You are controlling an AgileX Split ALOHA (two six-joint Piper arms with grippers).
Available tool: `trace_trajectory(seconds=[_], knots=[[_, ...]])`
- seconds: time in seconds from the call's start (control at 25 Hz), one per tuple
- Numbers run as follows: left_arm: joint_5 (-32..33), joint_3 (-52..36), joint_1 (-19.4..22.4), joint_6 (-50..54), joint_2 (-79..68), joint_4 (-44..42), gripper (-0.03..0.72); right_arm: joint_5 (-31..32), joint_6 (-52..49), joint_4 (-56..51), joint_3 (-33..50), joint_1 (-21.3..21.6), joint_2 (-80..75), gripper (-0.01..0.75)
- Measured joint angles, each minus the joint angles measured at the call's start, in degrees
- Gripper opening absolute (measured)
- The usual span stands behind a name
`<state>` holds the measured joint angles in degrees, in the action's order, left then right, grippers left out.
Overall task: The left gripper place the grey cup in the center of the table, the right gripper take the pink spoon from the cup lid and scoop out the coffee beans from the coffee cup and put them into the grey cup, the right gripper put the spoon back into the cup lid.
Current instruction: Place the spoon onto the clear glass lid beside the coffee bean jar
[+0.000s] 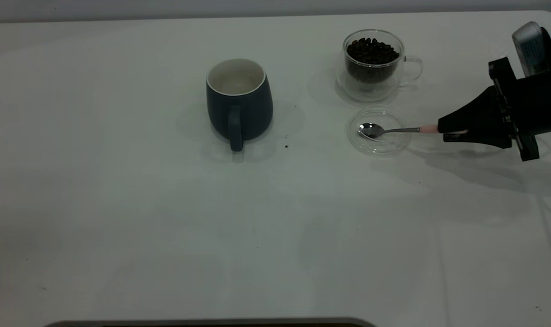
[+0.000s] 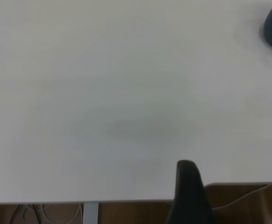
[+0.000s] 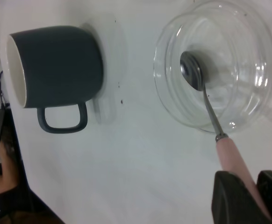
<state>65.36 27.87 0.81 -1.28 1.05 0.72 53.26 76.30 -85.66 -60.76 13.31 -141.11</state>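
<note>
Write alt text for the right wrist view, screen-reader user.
The right hand grips the pink handle of the spoon, whose metal bowl rests in the clear glass cup lid on the white table. Beside the lid, apart from it, stands the grey cup, its white inside showing no beans.

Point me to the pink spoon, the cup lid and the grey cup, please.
pink spoon [image 3: 192, 71]: right wrist view, on the metal bowl.
cup lid [image 1: 394, 144]: exterior view, on the bare glass rim.
grey cup [image 1: 257, 106]: exterior view, on the outer wall.
</note>
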Motion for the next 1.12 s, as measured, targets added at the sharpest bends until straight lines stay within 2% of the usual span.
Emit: trace_trajectory(seconds=[0.64,0.76,0.96,1.12], knots=[[0.0,0.0,0.0,0.0,0.0,0.0,0.565,1.1,-0.5,-2.9,-0.7,0.0,-2.6,0.119],[0.0,0.0,0.0,0.0,0.0,0.0,0.565,0.2,-0.2,-2.3,-0.7,0.0,-2.7,0.167],[0.0,0.0,0.0,0.1,0.0,0.0,0.565,-1.5,0.1,-1.8,-0.7,0.0,-2.8,0.323],[0.0,0.0,0.0,0.1,0.0,0.0,0.565,-1.5,0.5,-2.0,-0.7,0.0,-2.8,0.399]])
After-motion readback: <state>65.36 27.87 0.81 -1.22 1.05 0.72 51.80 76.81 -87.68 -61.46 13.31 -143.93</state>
